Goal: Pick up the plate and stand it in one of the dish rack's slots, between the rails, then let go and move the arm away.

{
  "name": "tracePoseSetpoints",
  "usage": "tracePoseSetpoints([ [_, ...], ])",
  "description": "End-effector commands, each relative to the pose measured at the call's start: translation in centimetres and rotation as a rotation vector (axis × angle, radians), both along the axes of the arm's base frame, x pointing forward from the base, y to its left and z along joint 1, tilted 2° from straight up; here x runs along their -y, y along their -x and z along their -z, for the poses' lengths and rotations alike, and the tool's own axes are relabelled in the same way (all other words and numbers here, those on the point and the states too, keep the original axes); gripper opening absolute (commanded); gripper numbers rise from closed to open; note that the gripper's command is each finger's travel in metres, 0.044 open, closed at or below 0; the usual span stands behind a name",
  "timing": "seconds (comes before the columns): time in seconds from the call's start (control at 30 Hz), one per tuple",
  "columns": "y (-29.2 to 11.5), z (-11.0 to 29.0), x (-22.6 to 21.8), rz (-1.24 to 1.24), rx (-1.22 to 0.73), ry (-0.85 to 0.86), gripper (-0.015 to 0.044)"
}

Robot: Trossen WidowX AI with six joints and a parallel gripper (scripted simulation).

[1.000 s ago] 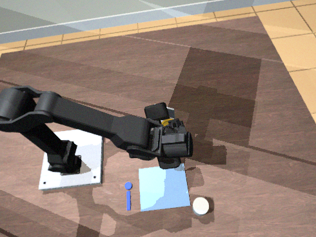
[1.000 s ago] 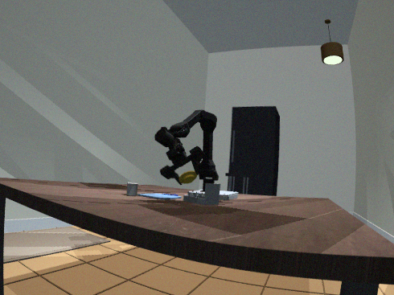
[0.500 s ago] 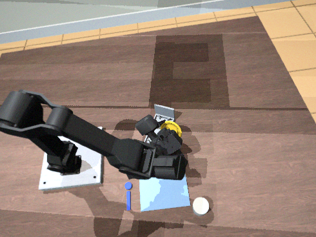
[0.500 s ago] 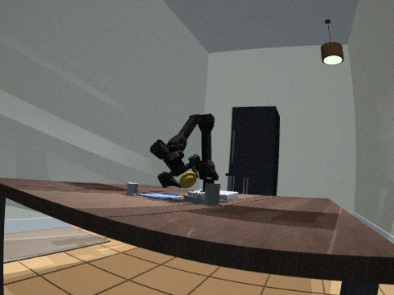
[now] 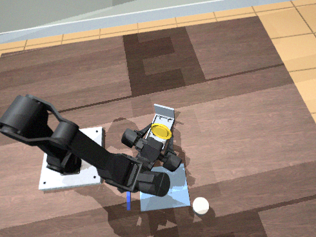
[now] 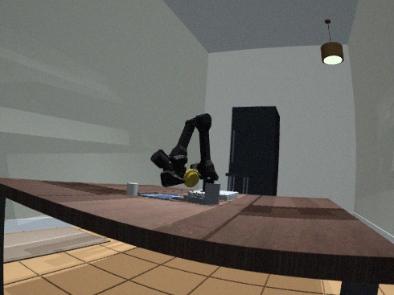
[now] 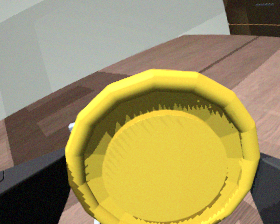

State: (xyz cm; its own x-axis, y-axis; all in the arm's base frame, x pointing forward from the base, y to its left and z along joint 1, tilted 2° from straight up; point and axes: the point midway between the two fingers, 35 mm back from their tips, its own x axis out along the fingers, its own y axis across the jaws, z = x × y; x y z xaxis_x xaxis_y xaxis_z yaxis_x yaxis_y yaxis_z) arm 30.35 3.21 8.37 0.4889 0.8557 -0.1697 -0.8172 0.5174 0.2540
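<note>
My gripper [image 5: 158, 138] [image 6: 186, 178] is shut on the yellow plate [image 5: 161, 131] [image 6: 191, 178] [image 7: 164, 161]. The plate is held tilted nearly upright in the air, just above the grey dish rack [image 5: 164, 113] [image 6: 203, 197]. The rack's slots are mostly hidden behind the plate and the gripper in the top view.
A light blue mat [image 5: 175, 190] [image 6: 158, 196] lies on the wooden table [image 5: 232, 113] [image 6: 281, 221] in front of the rack. A white cup [image 5: 200, 205] [image 6: 132, 188] stands beside the mat. A small blue stick [image 5: 128, 201] lies left of the mat. The arm's white base plate [image 5: 84, 174] is at the left.
</note>
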Motion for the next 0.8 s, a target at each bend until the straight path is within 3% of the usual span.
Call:
tracePoseSetpoints([
  [0.0,1.5,-0.1,0.1,-0.038,0.147,-0.02,0.0],
  [0.17,3.2,-0.4,0.1,-0.07,0.29,-0.033,0.0],
  [0.77,2.8,0.7,-0.2,-0.07,0.311,0.01,0.0],
])
